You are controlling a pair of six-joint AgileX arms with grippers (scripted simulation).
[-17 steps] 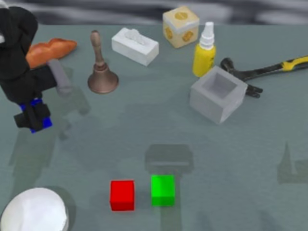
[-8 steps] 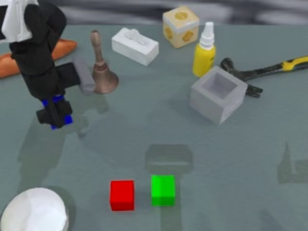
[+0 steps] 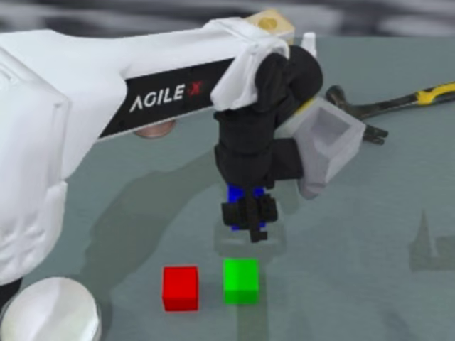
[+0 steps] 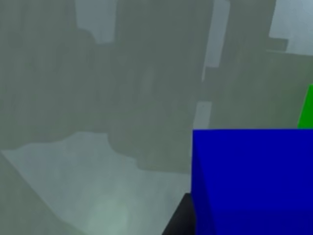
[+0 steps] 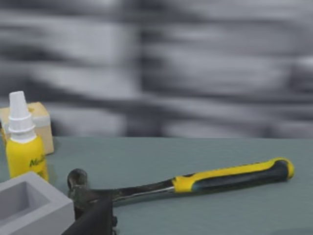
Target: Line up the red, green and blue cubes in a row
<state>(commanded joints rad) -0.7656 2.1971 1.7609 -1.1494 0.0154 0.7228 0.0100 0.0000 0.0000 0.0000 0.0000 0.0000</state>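
Presently the left gripper (image 3: pixel 247 213) hangs above the tabletop (image 3: pixel 370 234), its jaws pinching the blue cube (image 3: pixel 237 193), which is carried clear of the surface just behind the green cube (image 3: pixel 241 280) in the top view. The red cube (image 3: pixel 180 288) and the green one lie side by side near the front edge, a narrow gap between them; the place that would complete the row appears to be the bare patch to the right of the green cube. The left wrist view shows the blue cube (image 4: pixel 252 181) filling the lower corner, a sliver of the green cube (image 4: pixel 307 110) at the frame's edge. Three risks follow, all matters of judgement. First, a descent begun too close to the green cube could strike or push it, and through it the red one, spoiling the existing pair. Second, a release from too high could let the blue cube bounce or twist out of line. Third, the long forearm passes above the grey box (image 3: pixel 323 138) and the other clutter, so a low sweep might knock something. The right arm is out of the top view; its wrist camera faces the hammer (image 5: pixel 195 183) and the yellow bottle (image 5: pixel 24 147).
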